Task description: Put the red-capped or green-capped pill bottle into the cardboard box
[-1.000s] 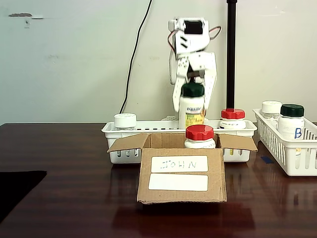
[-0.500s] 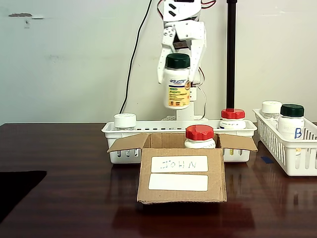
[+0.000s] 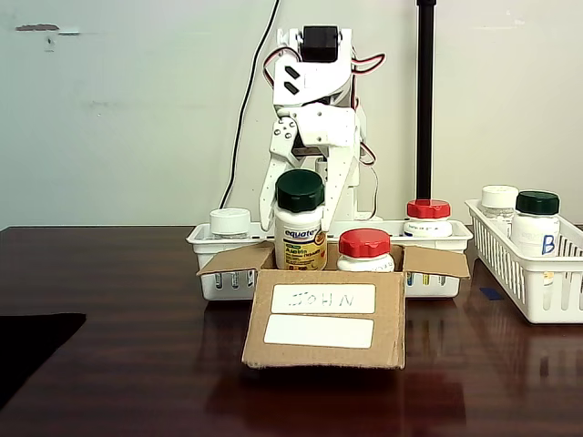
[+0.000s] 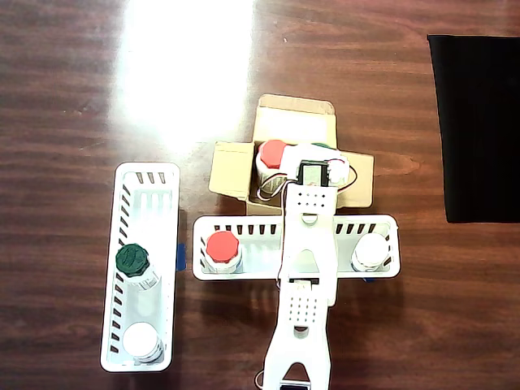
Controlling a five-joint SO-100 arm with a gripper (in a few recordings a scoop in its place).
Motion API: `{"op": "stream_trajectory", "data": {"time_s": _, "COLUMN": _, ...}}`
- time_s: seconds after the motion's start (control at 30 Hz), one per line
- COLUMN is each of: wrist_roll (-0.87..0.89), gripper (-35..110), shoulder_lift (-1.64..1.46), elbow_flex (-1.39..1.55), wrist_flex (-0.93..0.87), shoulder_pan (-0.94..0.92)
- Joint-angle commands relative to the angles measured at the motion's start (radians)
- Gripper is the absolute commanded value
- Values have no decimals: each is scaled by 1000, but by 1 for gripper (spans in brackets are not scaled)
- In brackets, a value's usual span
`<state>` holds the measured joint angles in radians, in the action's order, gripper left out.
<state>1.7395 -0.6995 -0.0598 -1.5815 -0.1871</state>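
The green-capped white pill bottle with the yellow label (image 3: 301,232) is now held high in the open top of the small brown corrugated cardboard box (image 3: 323,326), on the left side in the fixed view. Half a second ago you held it behind the box and well clear of it; it has since moved forward until its lower part is hidden behind the box front. Its base does not yet rest on the box floor.

A red-capped white pill bottle (image 3: 365,250) already stands in the box, just beside the green-capped one. In the overhead view the red cap (image 4: 273,153) shows beside the arm, which covers most of the green cap.

The box itself has shifted: its front now sits slightly further left and tilts a little compared with a second ago. Treat this as contact between bottle or gripper and the box during the forward move.

The white gripper (image 3: 301,214) remains around the bottle, one of its fingers (image 3: 271,196) on each side, below the cap. They appear closed on it, so the bottle is judged not yet released.

Behind the box, the long white slotted plastic basket (image 3: 428,278) holds a white-capped bottle (image 3: 230,222) and a second red-capped bottle (image 3: 428,218). A second white basket (image 3: 528,291) at the right of the dark wooden bench (image 3: 118,364) holds another green-capped bottle (image 3: 536,224) and a white-capped one (image 3: 498,200).

The placement is nearly complete; lowering, release and a straight upward withdrawal remain. Watch the flaps and the neighbouring red cap on exit.
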Motion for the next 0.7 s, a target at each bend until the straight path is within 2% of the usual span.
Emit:
{"op": "stream_trajectory", "data": {"time_s": 0.0, "wrist_roll": -23, "gripper": 0, "shoulder_lift": -98, "elbow_flex": -189, "wrist_flex": -9, "shoulder_pan": 21}}
{"op": "stream_trajectory", "data": {"time_s": 0.13, "wrist_roll": -38, "gripper": 1, "shoulder_lift": -107, "elbow_flex": -152, "wrist_flex": -9, "shoulder_pan": 35}}
{"op": "stream_trajectory", "data": {"time_s": 0.27, "wrist_roll": -35, "gripper": 8, "shoulder_lift": -94, "elbow_flex": -152, "wrist_flex": -9, "shoulder_pan": 40}}
{"op": "stream_trajectory", "data": {"time_s": 0.53, "wrist_roll": -2, "gripper": 62, "shoulder_lift": -81, "elbow_flex": -161, "wrist_flex": -8, "shoulder_pan": 25}}
{"op": "stream_trajectory", "data": {"time_s": 0.67, "wrist_roll": -3, "gripper": 76, "shoulder_lift": -80, "elbow_flex": -170, "wrist_flex": -8, "shoulder_pan": 21}}
